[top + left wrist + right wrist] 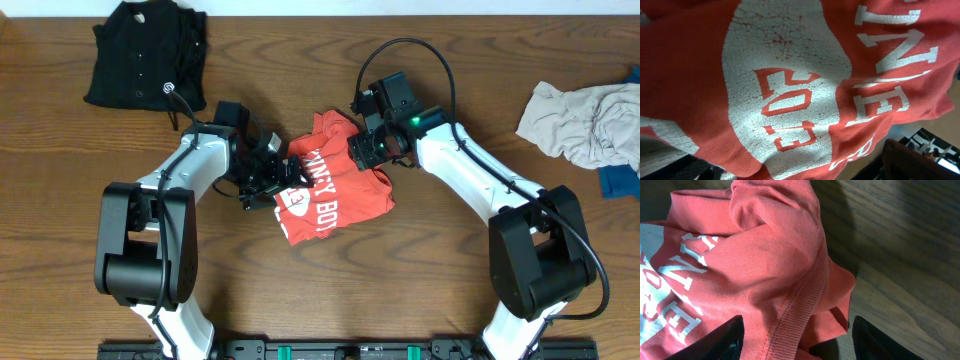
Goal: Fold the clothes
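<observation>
The red-orange T-shirt (335, 190) with white lettering lies crumpled at the table's middle, between both arms. My left gripper (272, 172) is at its left edge. In the left wrist view the printed cloth (790, 75) fills the frame and lies beneath my left gripper (790, 162), whose dark fingers (912, 160) stand wide apart, open. My right gripper (366, 150) is at the shirt's upper right. Its fingers (722, 342) stand apart on either side of the ribbed collar (800, 315), open and not pinching it. The right gripper (797, 332) hovers over that fold.
A black buttoned shirt (145, 55) lies folded flat at the back left. A pale grey garment (580, 120) is heaped at the right edge, with a blue piece (620, 180) beside it. Bare wooden tabletop (430, 270) surrounds the red shirt.
</observation>
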Robot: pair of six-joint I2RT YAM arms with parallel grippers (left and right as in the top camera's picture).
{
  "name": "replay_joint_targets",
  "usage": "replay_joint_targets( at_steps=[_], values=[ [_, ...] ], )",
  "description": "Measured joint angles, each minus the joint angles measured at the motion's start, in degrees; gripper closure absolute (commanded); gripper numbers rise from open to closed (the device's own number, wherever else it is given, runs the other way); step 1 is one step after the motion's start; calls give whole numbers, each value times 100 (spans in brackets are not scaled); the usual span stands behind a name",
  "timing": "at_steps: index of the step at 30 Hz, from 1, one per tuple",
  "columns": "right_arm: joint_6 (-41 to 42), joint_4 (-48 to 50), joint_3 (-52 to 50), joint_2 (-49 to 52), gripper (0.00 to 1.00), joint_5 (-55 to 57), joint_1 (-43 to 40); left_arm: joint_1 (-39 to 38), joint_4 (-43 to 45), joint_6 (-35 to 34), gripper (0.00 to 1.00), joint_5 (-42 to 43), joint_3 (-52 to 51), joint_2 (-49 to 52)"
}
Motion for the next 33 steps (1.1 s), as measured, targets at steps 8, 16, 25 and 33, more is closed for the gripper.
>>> replay_joint_targets(
  at_steps=[8, 16, 25, 33],
  values=[
    [-9, -39, 0, 0, 47, -2, 0, 0, -9, -98, 36, -87, -55, 52],
    [0, -42, 0, 0, 63, 0, 0, 2, -24, -85, 94, -190, -155, 162],
    [0, -48, 0, 160, 65, -4, 0, 11, -190, -83, 94, -426, -155, 162],
    [2, -13, 0, 763, 66, -109, 74, 289, -654, -81, 94, -667, -155, 162]
  ],
)
